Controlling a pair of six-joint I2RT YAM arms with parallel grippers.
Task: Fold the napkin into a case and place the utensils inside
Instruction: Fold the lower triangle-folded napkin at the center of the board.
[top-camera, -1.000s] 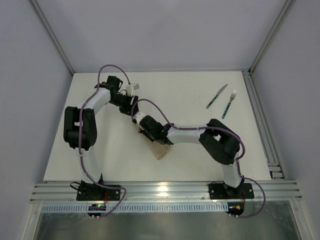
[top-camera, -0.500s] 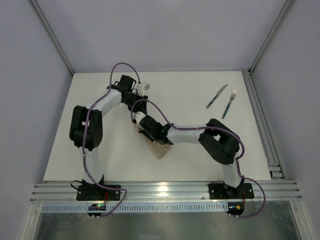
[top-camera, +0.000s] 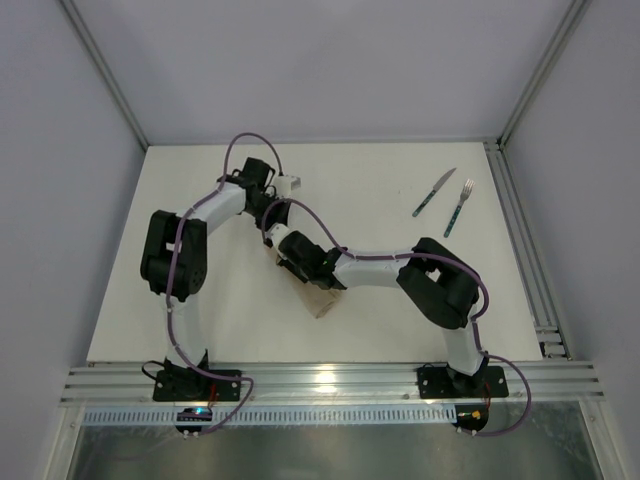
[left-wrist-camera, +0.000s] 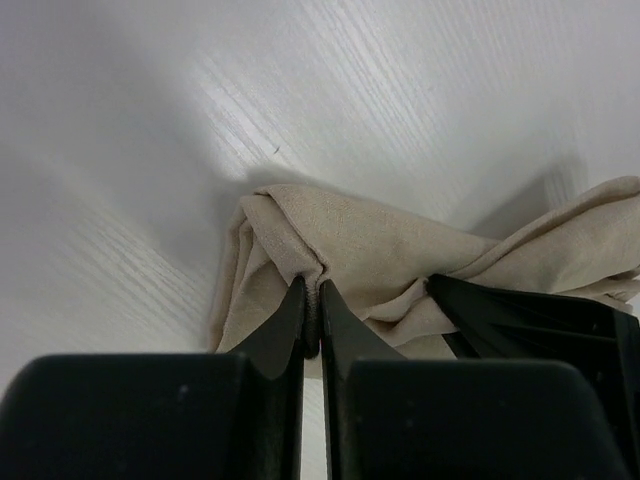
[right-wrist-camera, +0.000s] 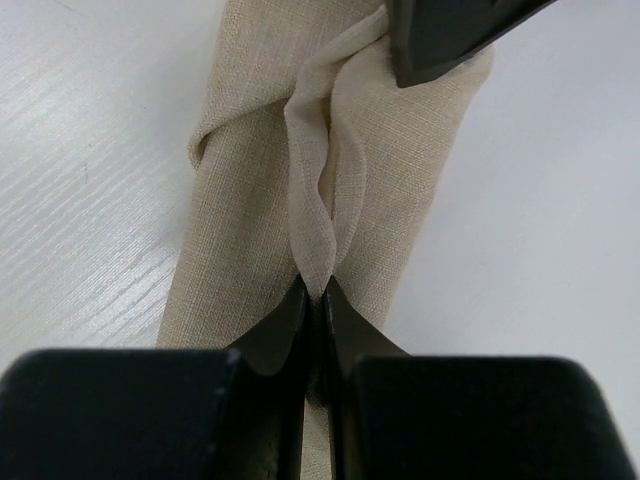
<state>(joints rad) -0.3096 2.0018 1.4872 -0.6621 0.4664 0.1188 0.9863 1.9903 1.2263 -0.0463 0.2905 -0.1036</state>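
- Your one napkin (top-camera: 321, 300) lies on the bench (top-camera: 230, 310) as a narrow rolled strip. Its long axis runs from the left jaws, past the right jaws, and slants back toward the near edge.
- From the right wrist, the strip (right-wrist-camera: 240, 200) points straight ahead of the right jaws, and the left jaws sit at its far end.
- Your left jaws are clenched on the bunched end of the napkin (left-wrist-camera: 350, 240), with the cloth gathered at their tips.
- Your right jaws are clenched on a thin raised ridge of cloth along the top of the strip.
- The two pairs of jaws stand near each other on the same end of the strip, and its other end lies loose.
- Bare bench flanks the strip on both sides of your jaws.
- You have one knife (top-camera: 434, 193) and one fork (top-camera: 459, 208), well apart from both jaws on the right arm's side. They lie side by side without touching, heads away from the arms, and the fork is near the bench's right rail.
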